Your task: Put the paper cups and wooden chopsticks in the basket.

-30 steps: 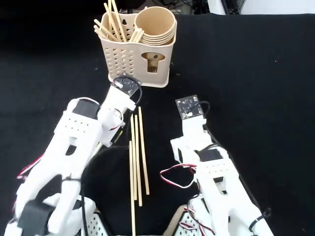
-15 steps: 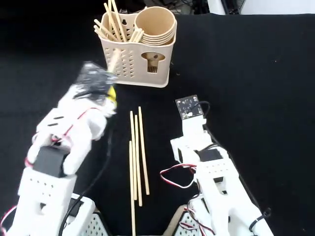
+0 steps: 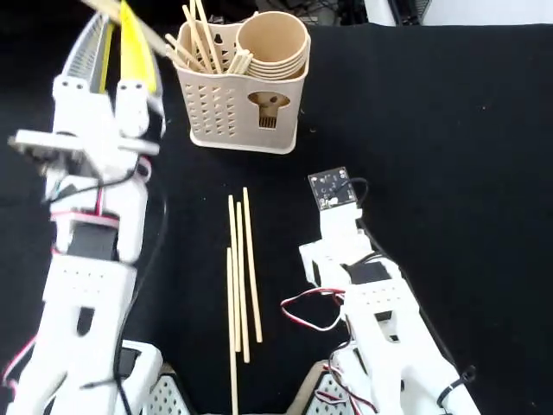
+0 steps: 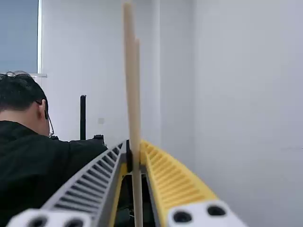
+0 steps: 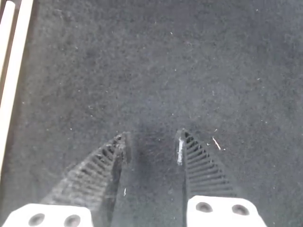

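The beige perforated basket (image 3: pixel 226 108) stands at the far middle of the black table. It holds a stack of paper cups (image 3: pixel 275 45) and several wooden chopsticks (image 3: pixel 200 39). My left gripper (image 3: pixel 114 26) is raised high to the left of the basket, shut on two chopsticks (image 3: pixel 164 41) whose ends point toward the basket rim. In the left wrist view those chopsticks stand up between the grey and yellow fingers of the gripper (image 4: pixel 135 146). Several loose chopsticks (image 3: pixel 240 277) lie on the cloth between the arms. My right gripper (image 5: pixel 151 139) hangs open just over bare cloth.
The right arm (image 3: pixel 350 251) rests low, right of the loose chopsticks, two of which (image 5: pixel 12 71) run along the edge of its wrist view. Black cloth (image 3: pixel 449 138) stretches wide to the right of the basket. The arm bases (image 3: pixel 328 393) stand at the near edge.
The left arm has lifted from beside the loose chopsticks, swinging up and to the far left with two chopsticks in its gripper. The right arm has not moved.
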You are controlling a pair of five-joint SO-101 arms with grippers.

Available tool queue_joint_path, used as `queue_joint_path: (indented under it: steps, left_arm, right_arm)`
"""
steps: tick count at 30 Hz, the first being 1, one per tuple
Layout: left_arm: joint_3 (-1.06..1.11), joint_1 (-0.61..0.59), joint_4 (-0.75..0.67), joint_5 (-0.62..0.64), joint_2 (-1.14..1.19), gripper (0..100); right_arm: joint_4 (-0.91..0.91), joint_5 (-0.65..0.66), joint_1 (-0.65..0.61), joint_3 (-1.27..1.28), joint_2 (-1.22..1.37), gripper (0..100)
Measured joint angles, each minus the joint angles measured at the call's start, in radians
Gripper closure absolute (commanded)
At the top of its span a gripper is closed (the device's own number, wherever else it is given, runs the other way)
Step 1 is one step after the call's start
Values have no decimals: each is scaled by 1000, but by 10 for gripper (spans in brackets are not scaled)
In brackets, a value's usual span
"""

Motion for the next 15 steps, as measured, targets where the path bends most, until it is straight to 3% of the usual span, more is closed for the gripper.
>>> queue_joint_path:
  steps: [8,15]
  left_arm:
    - [-273,0,-37,2,384,970]
    - [-265,2,-37,8,493,970]
  right_arm:
    - [-18,0,0,0,0,825]
    - [-18,0,0,0,0,825]
